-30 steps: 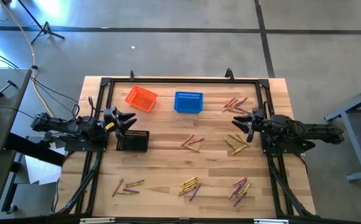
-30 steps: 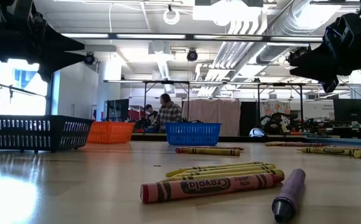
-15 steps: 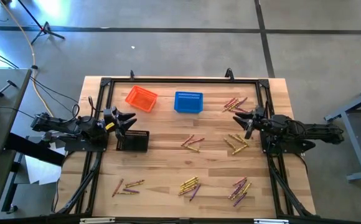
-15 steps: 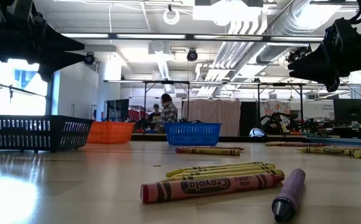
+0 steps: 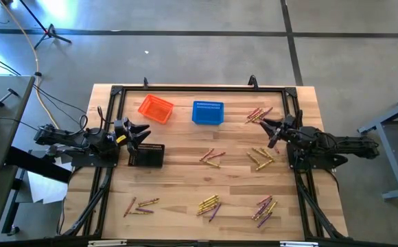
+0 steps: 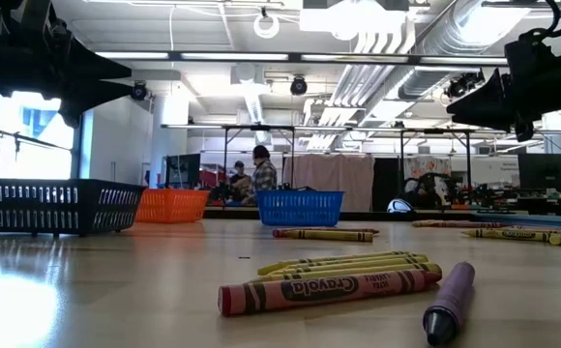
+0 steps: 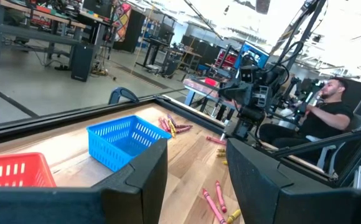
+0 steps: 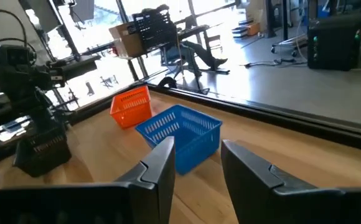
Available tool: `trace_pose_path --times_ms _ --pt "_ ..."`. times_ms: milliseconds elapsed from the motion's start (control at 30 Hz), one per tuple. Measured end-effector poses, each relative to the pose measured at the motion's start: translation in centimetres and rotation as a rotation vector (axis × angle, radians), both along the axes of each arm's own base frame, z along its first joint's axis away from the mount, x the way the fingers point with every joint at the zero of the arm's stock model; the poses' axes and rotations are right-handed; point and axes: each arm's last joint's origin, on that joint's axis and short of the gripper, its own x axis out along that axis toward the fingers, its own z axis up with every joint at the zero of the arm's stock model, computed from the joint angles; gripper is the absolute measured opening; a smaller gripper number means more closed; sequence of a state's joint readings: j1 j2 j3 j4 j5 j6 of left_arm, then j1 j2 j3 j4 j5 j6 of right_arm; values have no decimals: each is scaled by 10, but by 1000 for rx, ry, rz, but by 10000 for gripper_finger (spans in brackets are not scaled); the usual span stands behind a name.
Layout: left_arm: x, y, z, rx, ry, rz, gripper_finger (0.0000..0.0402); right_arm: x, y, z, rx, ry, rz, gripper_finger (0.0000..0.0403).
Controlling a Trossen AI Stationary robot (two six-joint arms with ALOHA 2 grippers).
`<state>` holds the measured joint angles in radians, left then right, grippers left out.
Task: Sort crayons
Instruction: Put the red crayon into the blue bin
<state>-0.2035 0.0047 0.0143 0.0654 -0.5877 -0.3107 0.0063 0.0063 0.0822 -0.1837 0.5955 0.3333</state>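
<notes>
Crayons in yellow, red and purple lie flat on the wooden table in several loose clusters: far right (image 5: 257, 115), right (image 5: 261, 156), middle (image 5: 211, 156), near middle (image 5: 209, 204), near left (image 5: 141, 206) and near right (image 5: 265, 209). In the low view, a red one (image 6: 324, 288) and a purple one (image 6: 450, 302) lie closest. My left gripper (image 5: 144, 130) hovers open and level at the table's left side, over the black basket (image 5: 147, 155). My right gripper (image 5: 263, 125) hovers open at the right side, level, pointing toward the blue basket (image 5: 207, 112). Both hold nothing.
An orange basket (image 5: 156, 108) and the blue basket stand at the far side; the black basket stands at the left. A dark frame (image 5: 199, 88) runs around the table top. Bare wood lies between the crayon clusters. People sit in the room beyond the table.
My right gripper has swung its fingers toward the table's far edge, so it now points more toward the blue basket; it has stayed open. The left arm and the crayons have kept still.
</notes>
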Motion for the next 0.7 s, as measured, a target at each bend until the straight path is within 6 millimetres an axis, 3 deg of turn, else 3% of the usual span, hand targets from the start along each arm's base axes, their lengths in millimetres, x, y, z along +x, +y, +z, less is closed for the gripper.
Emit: trace_pose_path --times_ms 500,700 --pt "0 0 0 0 -1 0 155 0 0 2 18 -28 2 116" --pt "0 0 0 0 0 0 155 1 0 11 135 -207 -4 116"
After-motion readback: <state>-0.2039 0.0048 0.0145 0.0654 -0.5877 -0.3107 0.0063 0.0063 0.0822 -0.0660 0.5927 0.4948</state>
